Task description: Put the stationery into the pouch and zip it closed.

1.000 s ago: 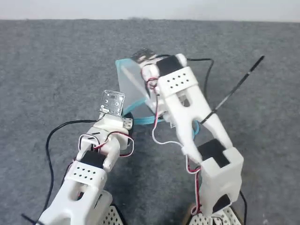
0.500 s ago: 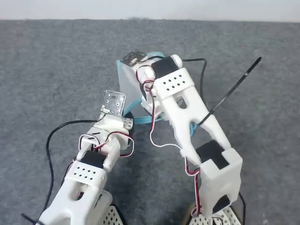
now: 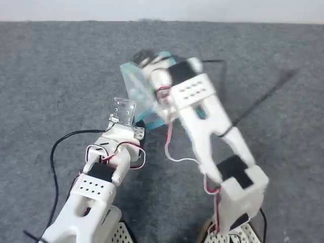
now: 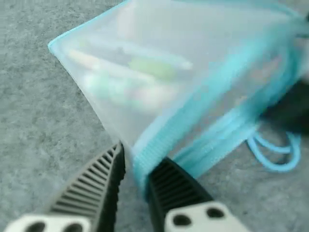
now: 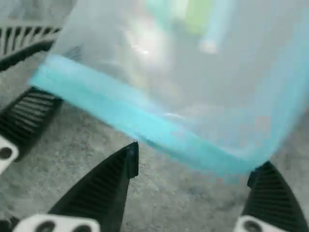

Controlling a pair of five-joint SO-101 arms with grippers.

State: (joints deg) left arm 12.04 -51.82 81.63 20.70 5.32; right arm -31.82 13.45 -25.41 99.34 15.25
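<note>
Toward the far edge of the table [image 3: 61, 66], about midway along it, the pouch [image 3: 134, 83] stands tilted between the two arms. It is translucent with cyan trim, and the stationery [image 4: 145, 67] shows through its wall as pale and green shapes, so the filling looks done and the zipping is what remains. The left fingers [image 4: 104, 186] are drawn narrow and pinch the trim at the pouch's near corner, anchoring it, with the body of the pouch running away from them toward the far edge. The right fingers [image 5: 104, 188] are spread wide and hold nothing. The thick cyan band [image 5: 120, 116], which I take for the zip edge, lies just beyond their tips and spans the gap between them at a slant. That is the relation that matters: the band's long axis runs from one right finger toward the other, starting near the pinched corner. I cannot tell where the slider sits on it. A cyan loop [image 4: 275, 154] lies on the table by the end of the band away from the left fingers and may be the pull. The right arm [image 3: 202, 111] is the nearer one to the zip, stretched forward and bent down over the pouch, while the left arm [image 3: 109, 157] is folded low with its wrist by the near corner
</note>
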